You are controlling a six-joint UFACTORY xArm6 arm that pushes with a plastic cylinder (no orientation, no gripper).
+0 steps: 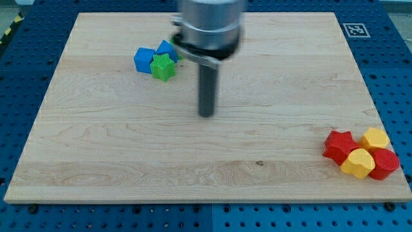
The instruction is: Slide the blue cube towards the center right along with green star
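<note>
A blue cube (144,59) sits at the view's upper left of the wooden board (116,142). A green star (163,66) touches its right side. A second blue block (167,49) sits just behind the star, partly hidden by it. My tip (206,115) is down near the board's middle, to the right of and below the green star, well apart from the blocks.
At the view's lower right corner a cluster stands close to the board edge: a red star (339,145), a yellow block (375,138), another yellow block (358,163) and a red block (385,163). A printed marker (354,29) is at the upper right.
</note>
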